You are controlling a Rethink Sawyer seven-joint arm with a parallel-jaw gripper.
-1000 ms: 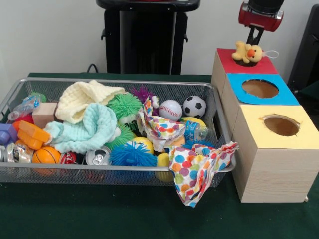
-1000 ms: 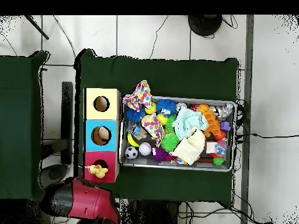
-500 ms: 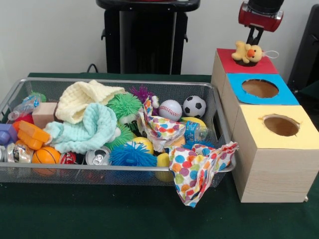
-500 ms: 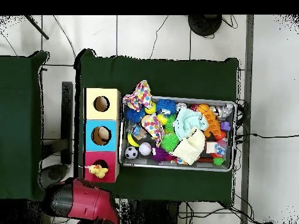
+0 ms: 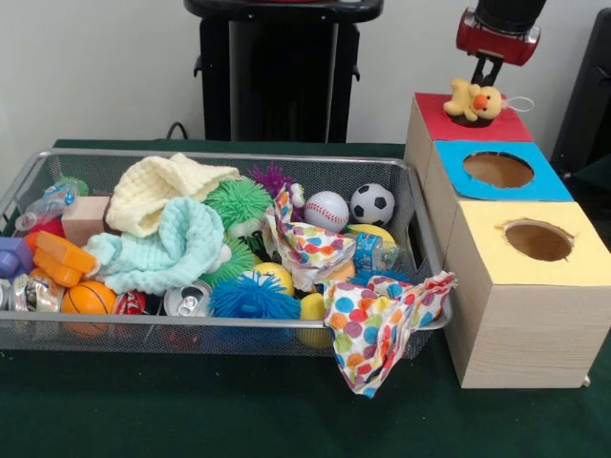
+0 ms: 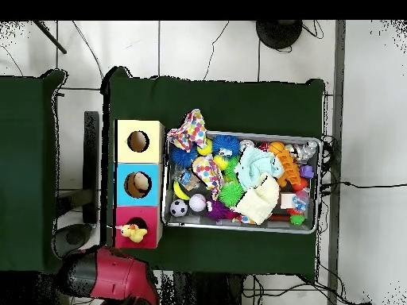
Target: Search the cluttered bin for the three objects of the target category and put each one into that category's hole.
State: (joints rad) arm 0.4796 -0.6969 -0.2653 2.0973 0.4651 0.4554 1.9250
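A small yellow plush duck (image 5: 475,99) lies on top of the red box (image 5: 511,126), across its hole; from above the duck (image 6: 133,232) covers the hole's near edge. My gripper (image 5: 487,71) hangs just above and behind the duck, closed, clear of it and holding nothing. In the overhead view only the red arm head (image 6: 111,274) shows, below the red box (image 6: 151,237). The wire bin (image 5: 229,156) holds the clutter.
Blue box (image 5: 549,187) and yellow box (image 5: 496,250) stand in line with the red one, right of the bin. In the bin lie a baseball (image 5: 326,211), a soccer ball (image 5: 371,203), spiky balls, cans and cloths. A polka-dot cloth (image 5: 382,324) hangs over the rim.
The arm has lowered a little and drawn back toward the base. The duck stays where it was on the red box.
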